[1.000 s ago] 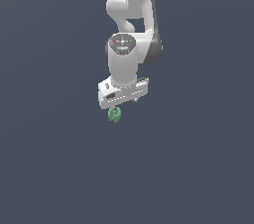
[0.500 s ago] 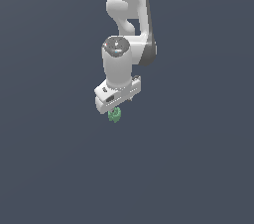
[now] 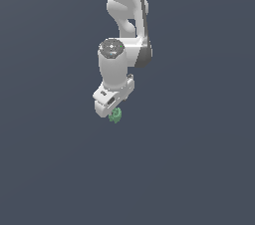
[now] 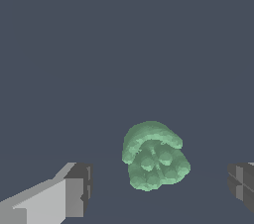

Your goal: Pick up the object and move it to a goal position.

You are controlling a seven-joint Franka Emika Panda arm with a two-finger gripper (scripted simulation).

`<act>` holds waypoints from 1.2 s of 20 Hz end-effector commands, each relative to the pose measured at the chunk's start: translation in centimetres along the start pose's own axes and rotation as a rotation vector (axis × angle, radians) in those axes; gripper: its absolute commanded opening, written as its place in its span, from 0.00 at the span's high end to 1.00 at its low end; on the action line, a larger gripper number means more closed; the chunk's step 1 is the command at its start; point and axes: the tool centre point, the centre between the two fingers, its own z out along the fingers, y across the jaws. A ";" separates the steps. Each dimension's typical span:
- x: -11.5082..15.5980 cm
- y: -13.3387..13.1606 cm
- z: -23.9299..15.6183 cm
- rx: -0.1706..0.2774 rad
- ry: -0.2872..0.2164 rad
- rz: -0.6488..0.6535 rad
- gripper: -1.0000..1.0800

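The object (image 3: 115, 115) is a small green lumpy item on the dark grey floor, just under the white hand. In the wrist view the object (image 4: 154, 156) lies between my two fingers, with a gap on each side. One finger (image 4: 74, 193) is farther from it than the other finger (image 4: 241, 184). My gripper (image 4: 158, 188) is open and touches nothing. In the exterior view the gripper (image 3: 110, 112) hangs straight down from the white arm, and its fingertips are mostly hidden behind the hand.
A flat, dark grey floor (image 3: 199, 169) fills both views. The white arm (image 3: 124, 0) comes down from the top of the exterior view.
The hand has turned about its vertical axis and shifted slightly toward the exterior view's left. The green object has stayed in place.
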 end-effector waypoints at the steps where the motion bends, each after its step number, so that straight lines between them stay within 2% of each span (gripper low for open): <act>1: -0.4 0.2 0.2 -0.002 0.002 -0.062 0.04; 12: -1.5 0.7 1.0 -0.011 0.009 -0.260 0.04; 24: -1.8 0.8 1.3 -0.013 0.010 -0.305 0.04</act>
